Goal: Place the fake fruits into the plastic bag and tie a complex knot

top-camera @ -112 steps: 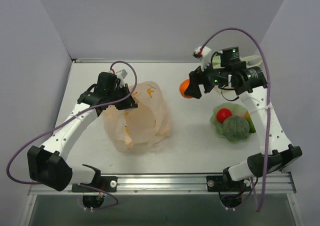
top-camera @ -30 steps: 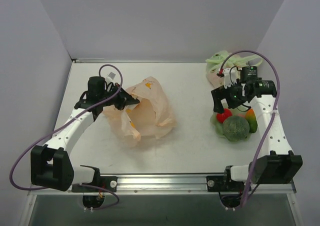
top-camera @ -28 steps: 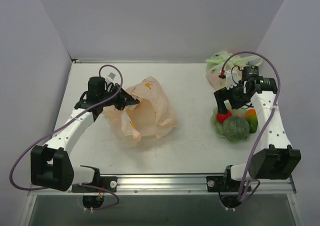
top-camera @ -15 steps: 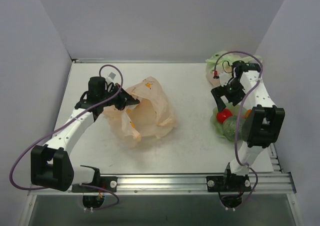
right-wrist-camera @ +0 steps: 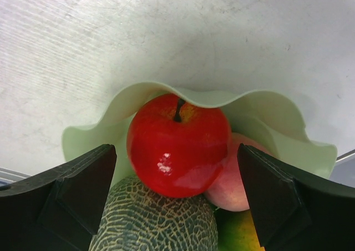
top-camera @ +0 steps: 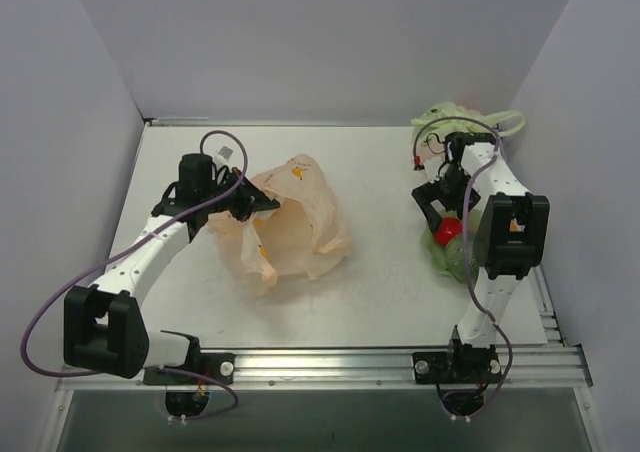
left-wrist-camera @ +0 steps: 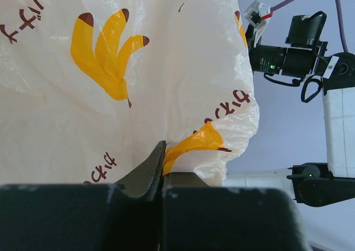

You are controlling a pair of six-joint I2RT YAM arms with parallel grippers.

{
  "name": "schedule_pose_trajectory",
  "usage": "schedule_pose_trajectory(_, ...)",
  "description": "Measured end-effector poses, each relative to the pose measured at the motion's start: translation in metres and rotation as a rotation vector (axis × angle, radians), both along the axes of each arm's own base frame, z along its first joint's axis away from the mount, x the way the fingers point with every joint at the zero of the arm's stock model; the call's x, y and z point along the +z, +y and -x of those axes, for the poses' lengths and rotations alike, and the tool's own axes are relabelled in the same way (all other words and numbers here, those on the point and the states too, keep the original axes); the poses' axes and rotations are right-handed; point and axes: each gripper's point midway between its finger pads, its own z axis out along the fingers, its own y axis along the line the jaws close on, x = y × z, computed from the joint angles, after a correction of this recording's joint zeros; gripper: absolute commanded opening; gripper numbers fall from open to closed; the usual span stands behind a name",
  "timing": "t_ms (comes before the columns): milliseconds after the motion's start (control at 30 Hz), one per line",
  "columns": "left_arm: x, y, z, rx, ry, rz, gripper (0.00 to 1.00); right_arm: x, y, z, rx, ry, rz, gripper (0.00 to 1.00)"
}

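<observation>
The peach plastic bag (top-camera: 300, 222) with yellow bananas lies left of centre. It fills the left wrist view (left-wrist-camera: 138, 68). My left gripper (top-camera: 250, 200) is shut on the bag's rim film (left-wrist-camera: 188, 145) and holds the mouth up. My right gripper (top-camera: 441, 210) is open and empty, pointing down at the fake fruits. Its fingers (right-wrist-camera: 72, 190) stand on either side of a red apple (right-wrist-camera: 178, 145), apart from it. Under the apple lie the dark green bumpy melon (right-wrist-camera: 155, 223), a peach-pink piece (right-wrist-camera: 238, 179) and a yellow-green piece (right-wrist-camera: 238, 237). No knot shows.
The fruits sit in a pale green wavy-rimmed dish (right-wrist-camera: 166, 90) at the right of the table (top-camera: 380, 272). A pale green bag with green handles (top-camera: 455, 117) lies at the back right corner. The right arm's upper link (top-camera: 505, 237) hides part of the dish from above.
The right gripper held an orange fruit by the bag 3.7 s ago. It is now empty, and the arm has swung back and lowered over the red apple. The left gripper still holds the bag.
</observation>
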Motion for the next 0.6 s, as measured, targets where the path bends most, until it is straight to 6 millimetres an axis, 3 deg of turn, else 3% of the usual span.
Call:
schedule_pose_trajectory(167,-0.002,0.000,-0.001,0.000,0.007,-0.002,0.00,-0.013,-0.005,0.001,0.000,0.029,0.028,0.95)
schedule_pose_trajectory(233,-0.003,0.000,-0.001,0.000,0.008,-0.002,0.00,-0.016,-0.007,0.001,0.001,0.034,0.039,0.90)
schedule_pose_trajectory(267,-0.003,0.000,-0.001,0.000,0.009,-0.002,0.00,-0.017,-0.008,0.000,0.004,0.033,0.044,0.87)
schedule_pose_trajectory(300,-0.003,0.000,-0.001,0.000,0.009,-0.002,0.00,-0.017,-0.008,-0.001,0.010,0.030,0.050,0.75)
schedule_pose_trajectory(400,-0.003,0.000,-0.001,0.001,0.011,-0.002,0.00,-0.017,-0.007,-0.002,0.029,0.026,0.061,0.56)
schedule_pose_trajectory(500,-0.004,0.000,-0.001,0.003,0.012,-0.002,0.00,-0.017,-0.003,-0.003,0.044,0.025,0.065,0.42)
schedule_pose_trajectory(600,-0.004,0.001,-0.001,0.005,0.015,-0.001,0.00,-0.010,0.000,-0.008,0.048,0.007,0.057,0.35)
